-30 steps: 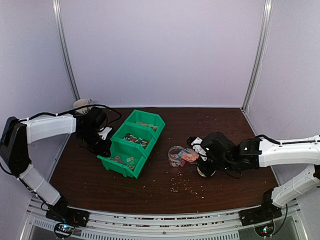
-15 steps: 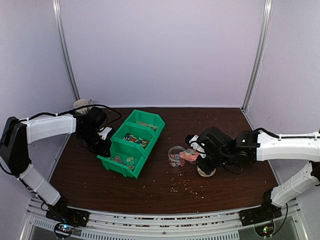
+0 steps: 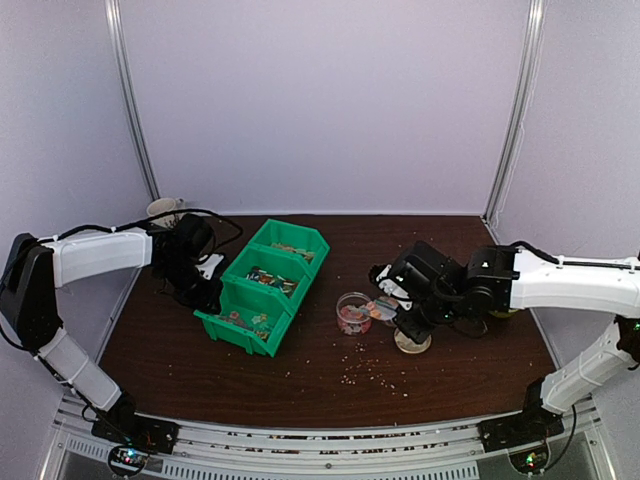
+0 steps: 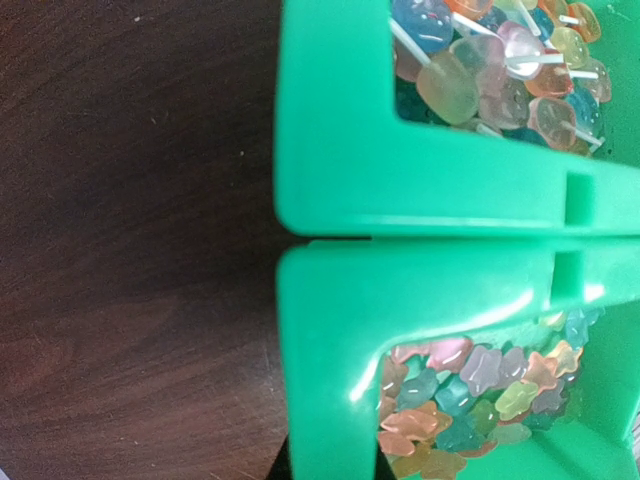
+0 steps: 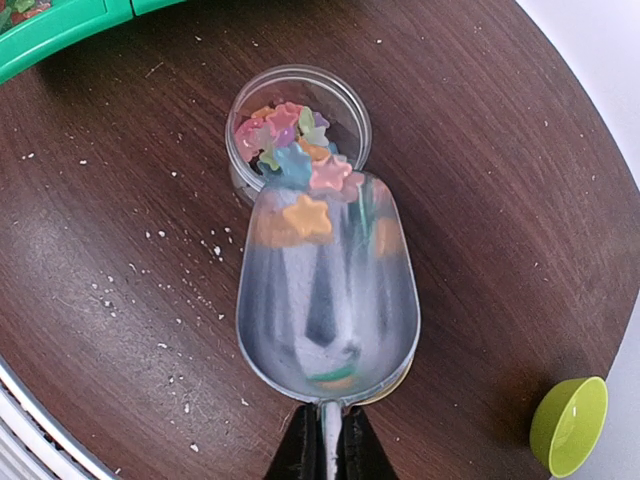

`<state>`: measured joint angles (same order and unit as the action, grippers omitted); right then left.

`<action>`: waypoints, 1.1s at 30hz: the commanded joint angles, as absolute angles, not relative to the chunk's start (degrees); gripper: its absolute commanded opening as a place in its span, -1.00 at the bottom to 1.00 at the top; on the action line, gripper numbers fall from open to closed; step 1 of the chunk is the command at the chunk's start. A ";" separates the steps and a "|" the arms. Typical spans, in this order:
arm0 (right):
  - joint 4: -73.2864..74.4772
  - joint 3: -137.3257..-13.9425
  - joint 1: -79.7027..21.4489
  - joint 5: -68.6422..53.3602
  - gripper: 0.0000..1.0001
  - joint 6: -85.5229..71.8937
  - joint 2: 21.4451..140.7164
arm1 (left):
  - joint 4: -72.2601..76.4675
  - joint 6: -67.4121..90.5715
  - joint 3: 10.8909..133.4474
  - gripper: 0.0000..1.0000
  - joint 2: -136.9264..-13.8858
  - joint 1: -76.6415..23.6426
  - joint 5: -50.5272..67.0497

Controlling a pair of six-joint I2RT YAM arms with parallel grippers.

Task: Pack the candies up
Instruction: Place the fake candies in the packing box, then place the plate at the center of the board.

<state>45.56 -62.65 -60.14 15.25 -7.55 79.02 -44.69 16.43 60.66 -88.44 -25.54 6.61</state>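
Note:
Small star-shaped candies [image 5: 300, 150] of mixed colours half fill a clear round jar [image 5: 297, 125], which also shows in the top view [image 3: 352, 312]. My right gripper [image 5: 325, 440] is shut on the handle of a metal scoop [image 5: 325, 300]. The scoop's tip rests at the jar's rim, and a few candies lie at its front end. More candies [image 4: 480, 390] fill the green bins [image 4: 400, 180] on the left [image 3: 265, 285]. My left gripper [image 4: 330, 470] is shut on the front bin's wall; only its dark fingertips show.
A small round gold lid [image 3: 412, 343] lies under the scoop's rear. A lime-green cup [image 5: 568, 425] stands to the right. Pale crumbs [image 3: 370, 370] are scattered in front of the jar. A white cup [image 3: 163, 209] stands at the back left corner.
My right arm has kept the scoop at the jar's rim, and has risen a little at the wrist. The left arm and the bins have not moved.

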 commanded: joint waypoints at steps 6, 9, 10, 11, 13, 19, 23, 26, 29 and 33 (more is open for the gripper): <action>54.27 -70.36 -60.50 13.68 -1.00 -5.25 82.10 | -36.19 16.35 65.22 -1.00 -84.64 -25.01 8.82; 56.08 -72.05 -60.57 13.72 -1.00 -4.36 82.99 | -36.25 16.36 65.32 -1.00 -84.63 -25.04 8.77; 56.50 -72.38 -60.51 13.91 -1.00 -4.08 83.22 | -36.29 16.35 65.31 -1.00 -84.64 -24.97 8.69; 57.02 -72.72 -60.51 14.02 -1.00 -3.74 83.56 | -36.30 16.35 65.30 -1.00 -84.62 -25.02 8.67; 58.12 -73.48 -60.57 14.20 -1.00 -3.25 84.15 | -36.30 16.37 65.29 -1.00 -84.64 -25.03 8.62; 57.47 -74.27 -60.58 14.61 -1.00 -2.38 83.75 | -36.28 16.35 65.31 -1.00 -84.61 -24.89 8.61; 54.16 -73.49 -60.57 15.32 -1.00 -1.47 82.39 | -36.27 16.35 65.31 -1.00 -84.73 -24.95 8.62; 50.90 -72.27 -60.85 15.58 -1.00 0.00 81.18 | -36.30 16.35 65.25 -1.00 -84.68 -24.93 8.55; 45.49 -69.71 -61.97 16.11 -1.00 2.57 79.51 | -36.28 16.36 65.33 -1.00 -84.63 -24.87 8.55; 37.20 -66.01 -64.07 17.20 -1.00 5.96 77.15 | -36.36 16.35 65.22 -1.00 -84.68 -24.94 8.36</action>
